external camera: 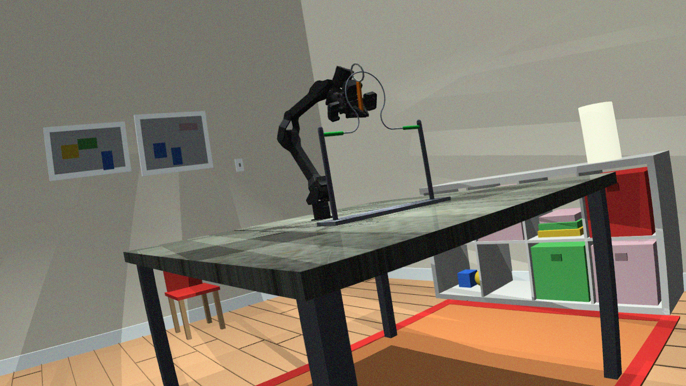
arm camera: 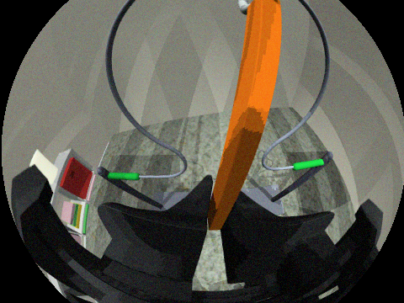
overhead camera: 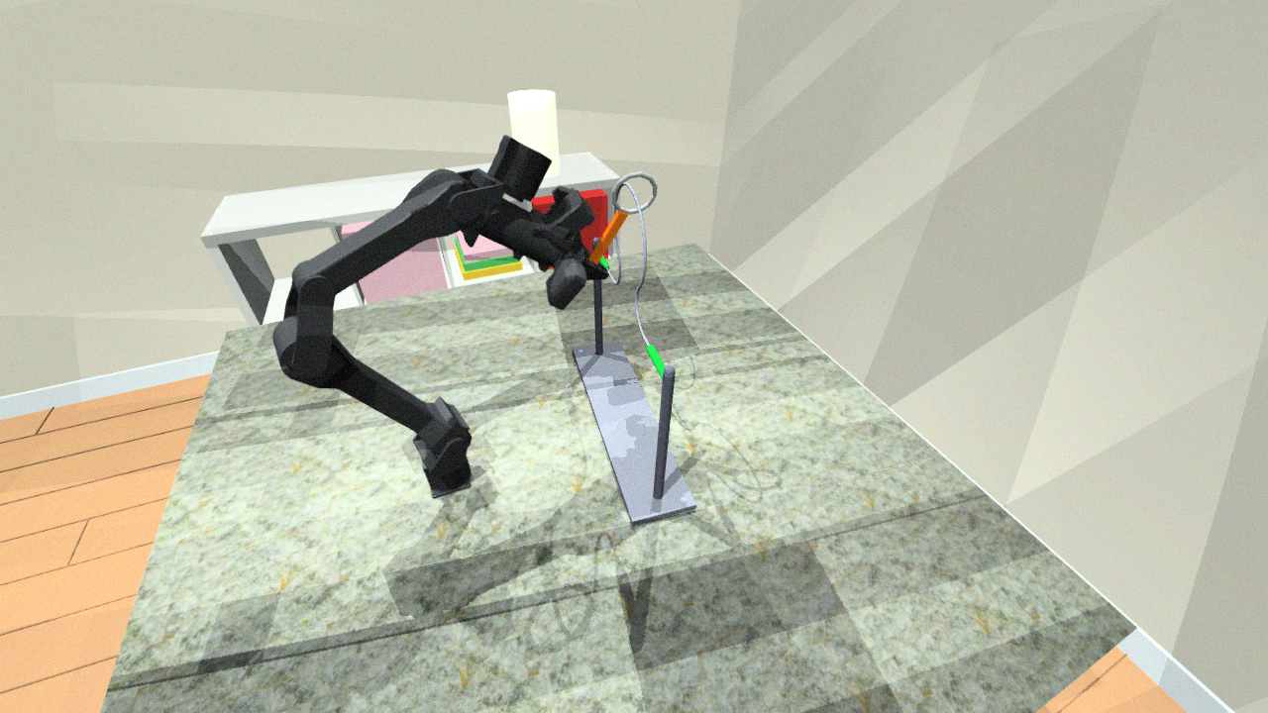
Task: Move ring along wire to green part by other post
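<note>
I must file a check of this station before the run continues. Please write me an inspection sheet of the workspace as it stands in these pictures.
Surface: green-grey marbled table top, carrying the arm and the flat grey base plate.
Job's things: two dark posts, green wire ends, thin grey looped wire; grey ring raised high on the loop, orange handle below it.
Clutter: nothing seen on the table.
Grippers: black parallel-jaw gripper shut on the orange handle's lower end.
Cables: nothing seen.
Surroundings: white shelf unit with coloured boxes, cream cylinder, red chair, two wall boards.
</note>
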Robot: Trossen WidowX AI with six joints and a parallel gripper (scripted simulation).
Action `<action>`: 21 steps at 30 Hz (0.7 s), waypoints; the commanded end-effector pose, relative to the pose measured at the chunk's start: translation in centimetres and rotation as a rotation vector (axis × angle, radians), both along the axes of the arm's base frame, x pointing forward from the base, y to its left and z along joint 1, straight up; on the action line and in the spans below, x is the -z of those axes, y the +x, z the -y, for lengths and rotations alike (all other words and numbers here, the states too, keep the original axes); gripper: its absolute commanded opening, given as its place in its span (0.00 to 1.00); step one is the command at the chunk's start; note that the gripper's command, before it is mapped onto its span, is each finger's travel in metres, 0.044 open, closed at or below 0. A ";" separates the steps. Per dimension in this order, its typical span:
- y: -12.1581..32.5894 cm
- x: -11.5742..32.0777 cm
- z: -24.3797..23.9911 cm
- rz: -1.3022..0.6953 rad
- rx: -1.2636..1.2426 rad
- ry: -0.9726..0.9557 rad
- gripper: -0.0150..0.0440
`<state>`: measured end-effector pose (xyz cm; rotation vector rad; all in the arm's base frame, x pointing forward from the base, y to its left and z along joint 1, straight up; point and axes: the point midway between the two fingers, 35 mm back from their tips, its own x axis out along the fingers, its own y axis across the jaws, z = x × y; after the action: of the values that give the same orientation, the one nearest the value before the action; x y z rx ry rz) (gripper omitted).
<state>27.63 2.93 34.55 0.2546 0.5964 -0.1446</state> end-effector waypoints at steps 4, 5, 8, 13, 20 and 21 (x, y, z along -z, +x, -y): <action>-0.1 0.1 0.4 -0.008 0.002 -0.090 0.00; -0.1 0.1 0.5 -0.009 0.002 -0.103 0.00; -0.1 0.1 0.7 -0.012 0.003 -0.142 0.00; -0.1 0.2 1.0 -0.018 0.004 -0.207 0.00; -0.2 0.2 1.4 -0.024 0.005 -0.298 0.00; -0.2 0.2 1.4 -0.025 0.005 -0.311 0.00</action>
<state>27.49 1.69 34.38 -0.0097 0.5899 -0.2305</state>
